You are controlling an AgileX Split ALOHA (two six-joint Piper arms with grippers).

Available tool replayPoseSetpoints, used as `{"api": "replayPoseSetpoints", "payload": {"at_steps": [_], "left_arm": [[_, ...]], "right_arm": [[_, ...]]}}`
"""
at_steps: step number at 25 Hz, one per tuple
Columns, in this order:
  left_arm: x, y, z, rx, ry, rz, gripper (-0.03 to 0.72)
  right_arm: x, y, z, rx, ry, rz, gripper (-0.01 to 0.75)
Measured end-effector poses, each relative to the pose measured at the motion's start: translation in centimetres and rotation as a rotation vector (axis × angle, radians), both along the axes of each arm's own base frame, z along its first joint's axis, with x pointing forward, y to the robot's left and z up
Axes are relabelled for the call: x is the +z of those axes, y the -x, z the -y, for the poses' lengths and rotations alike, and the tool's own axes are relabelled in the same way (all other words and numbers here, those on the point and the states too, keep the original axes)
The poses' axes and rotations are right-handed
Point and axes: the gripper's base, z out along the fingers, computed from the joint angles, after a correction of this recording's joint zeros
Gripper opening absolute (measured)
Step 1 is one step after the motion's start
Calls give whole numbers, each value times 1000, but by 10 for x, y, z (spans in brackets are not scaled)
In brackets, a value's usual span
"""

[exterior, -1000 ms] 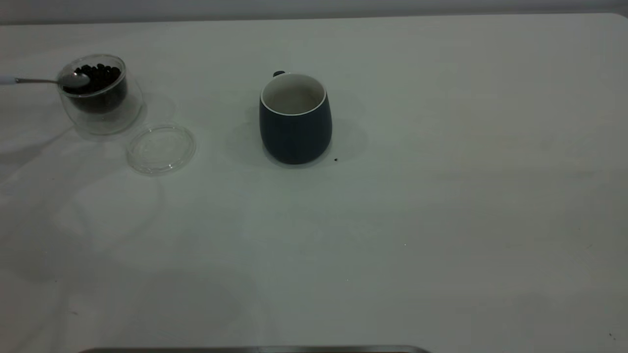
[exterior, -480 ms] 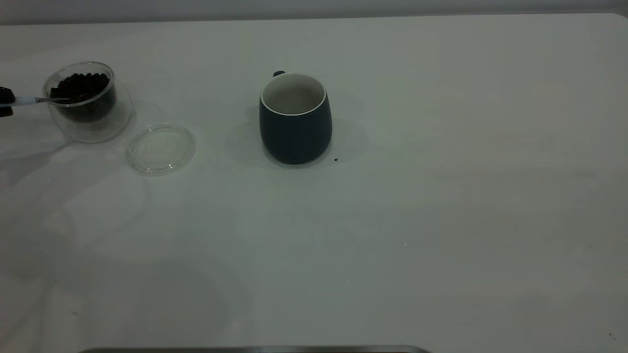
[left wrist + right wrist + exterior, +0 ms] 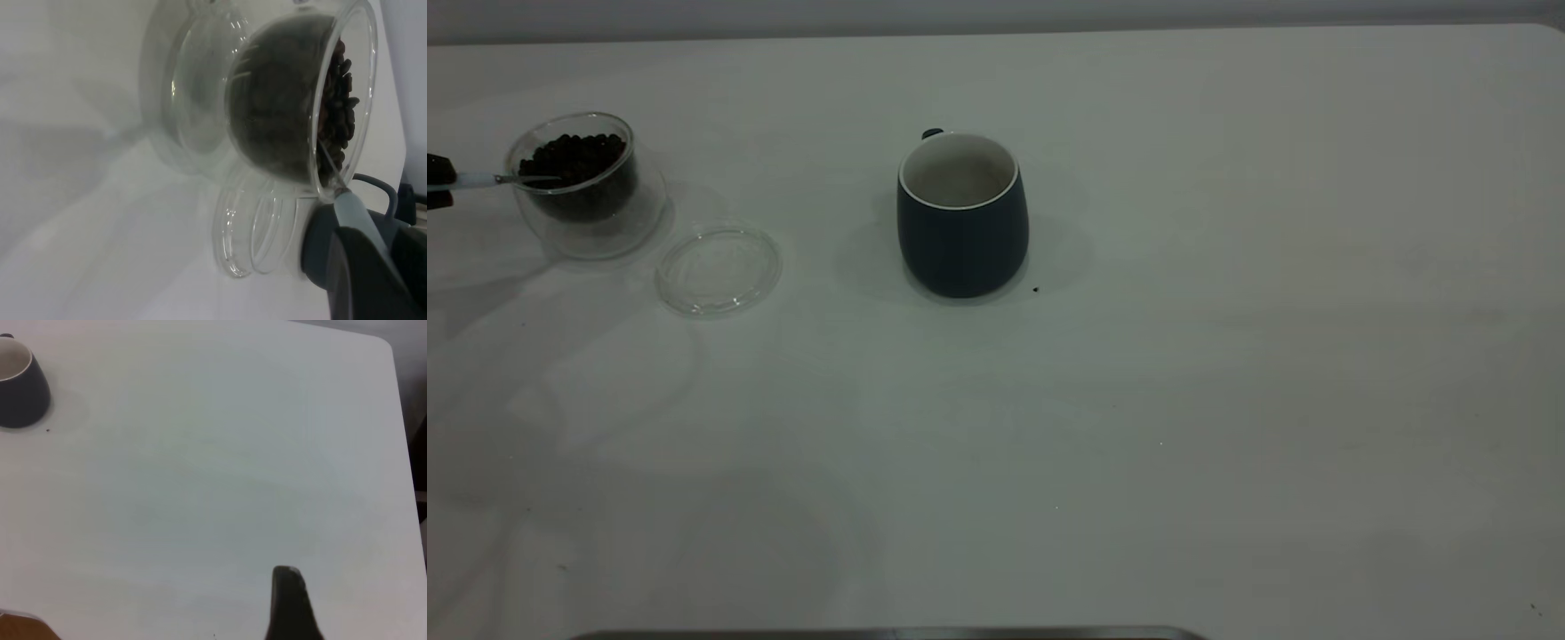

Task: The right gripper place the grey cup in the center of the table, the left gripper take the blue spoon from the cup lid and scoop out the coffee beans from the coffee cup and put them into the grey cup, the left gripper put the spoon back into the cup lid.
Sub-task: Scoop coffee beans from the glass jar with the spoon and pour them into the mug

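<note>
The coffee cup [image 3: 580,188] stands at the table's far left with coffee beans [image 3: 574,151] inside. My left gripper [image 3: 438,183] shows at the left edge, shut on the pale handle of the blue spoon [image 3: 480,181]. The spoon's steel neck reaches over the rim and its bowl is buried in the beans. In the left wrist view the handle [image 3: 357,220] runs from my dark fingers [image 3: 363,283] into the beans [image 3: 337,100]. The cup lid [image 3: 719,268] lies bare beside the glass cup. The grey cup [image 3: 962,213] stands upright mid-table. My right gripper [image 3: 287,607] hovers over bare table, far from the grey cup [image 3: 20,383].
A single stray bean [image 3: 1035,289] lies just right of the grey cup's base. The white table [image 3: 1227,400] stretches wide to the right and front. Its rounded far right corner [image 3: 383,347] shows in the right wrist view.
A second ago the glass cup stood upright farther right with the spoon bowl above the beans. It now sits upright farther left, spoon dipped in. My left gripper's tip has come into view.
</note>
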Motion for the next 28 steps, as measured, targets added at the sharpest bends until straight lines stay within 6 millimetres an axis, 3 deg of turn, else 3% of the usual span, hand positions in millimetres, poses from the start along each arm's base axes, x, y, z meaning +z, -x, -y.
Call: {"api": "replayPoseSetpoints", "payload": {"at_steps": [11,28], "left_arm": [[5,15,-25,55,73,35,130],[-8,14,-26,-2,181,60,130]], "right_arm": [[0,0,0,0,0,0,461],[0,0,0,0,0,0,461]]}}
